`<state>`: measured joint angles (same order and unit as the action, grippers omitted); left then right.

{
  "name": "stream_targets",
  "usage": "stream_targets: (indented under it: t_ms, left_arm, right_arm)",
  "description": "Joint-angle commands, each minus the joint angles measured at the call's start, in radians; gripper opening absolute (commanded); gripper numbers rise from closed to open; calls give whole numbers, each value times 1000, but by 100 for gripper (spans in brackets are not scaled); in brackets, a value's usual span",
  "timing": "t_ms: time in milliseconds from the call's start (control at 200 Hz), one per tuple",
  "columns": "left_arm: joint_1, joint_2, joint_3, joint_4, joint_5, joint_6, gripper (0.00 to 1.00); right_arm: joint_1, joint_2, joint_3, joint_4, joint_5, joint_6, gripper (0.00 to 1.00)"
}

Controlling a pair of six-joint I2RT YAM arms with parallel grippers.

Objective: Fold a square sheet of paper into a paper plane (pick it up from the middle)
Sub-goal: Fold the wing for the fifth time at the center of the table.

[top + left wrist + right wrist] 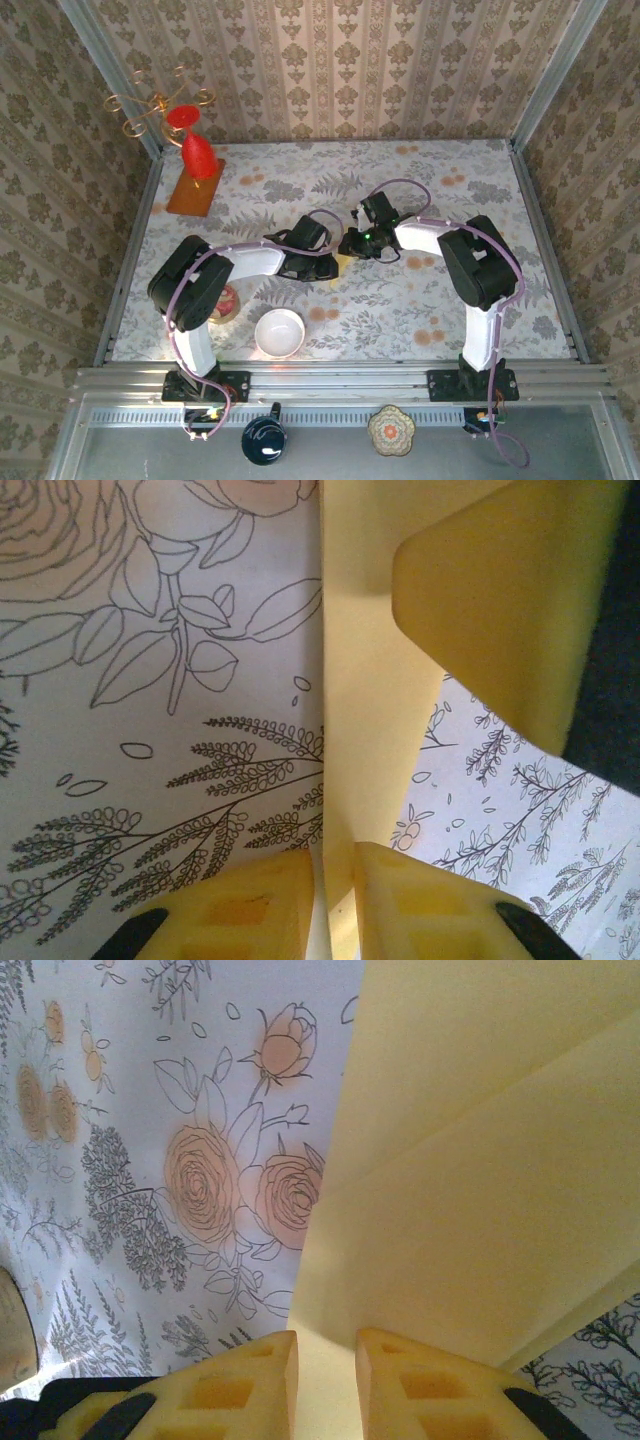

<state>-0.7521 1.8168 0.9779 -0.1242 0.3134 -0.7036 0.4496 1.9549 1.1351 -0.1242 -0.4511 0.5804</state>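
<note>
About to pinch the sheet of paper [480, 1160] mid-table [450, 200], left gripper [333, 900] and right gripper [327, 1380] are each at it, jaws still part open. Probably needing even tension and aligned edges before creasing.

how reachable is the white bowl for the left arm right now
Probably not straight away: the left gripper is part open at the yellow paper, so it would have to move away first. The white bowl itself lies uncovered.
</note>
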Motion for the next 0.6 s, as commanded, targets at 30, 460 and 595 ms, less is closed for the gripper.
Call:
stream_targets:
  t_ms: [30, 460, 595]
  left_arm:
    - [-18, -13, -21, -51, -21, 8, 21]
    - [-13, -187, -55, 7, -36, 6, 16]
    - [-25, -129, -24, 47, 33, -3, 9]
  right_arm:
    - [-3, 35, 24, -46, 23, 2, 25]
    - [1, 5, -44, -28, 5, 57, 24]
    - [3, -11, -76, -3, -5, 83, 22]
